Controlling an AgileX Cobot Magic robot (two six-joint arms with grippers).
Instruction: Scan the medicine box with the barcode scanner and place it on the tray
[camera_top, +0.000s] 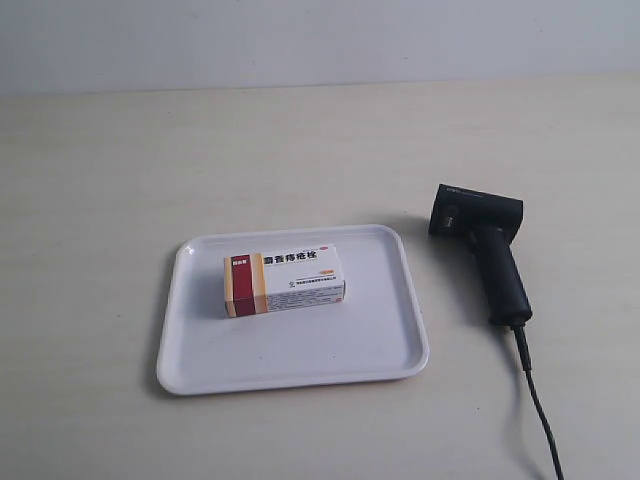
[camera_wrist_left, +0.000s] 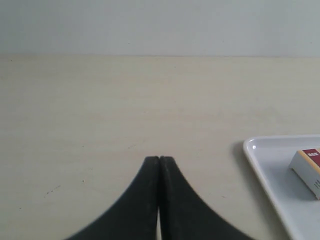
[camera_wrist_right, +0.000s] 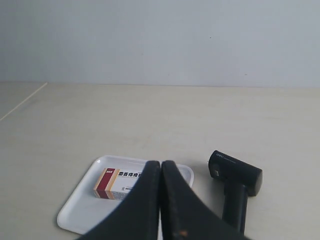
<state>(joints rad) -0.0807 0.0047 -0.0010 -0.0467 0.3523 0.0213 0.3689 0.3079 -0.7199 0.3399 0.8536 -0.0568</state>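
Note:
The white medicine box (camera_top: 285, 280) with its dark red and orange band lies flat inside the white tray (camera_top: 380, 345). Beside the tray, the black barcode scanner (camera_top: 490, 250) lies on the table, its cable trailing toward the near edge. No arm shows in the exterior view. In the left wrist view my left gripper (camera_wrist_left: 159, 160) is shut and empty over bare table, with the tray (camera_wrist_left: 265, 170) corner and the box (camera_wrist_left: 307, 167) off to one side. My right gripper (camera_wrist_right: 160, 164) is shut and empty, well back from the box (camera_wrist_right: 115, 184), the tray (camera_wrist_right: 75, 215) and the scanner (camera_wrist_right: 235, 187).
The pale wooden tabletop (camera_top: 150, 170) stretches all round the tray, ending at a plain light wall (camera_top: 320, 40) at the back. The scanner's cable (camera_top: 540, 410) runs off the exterior view's bottom edge.

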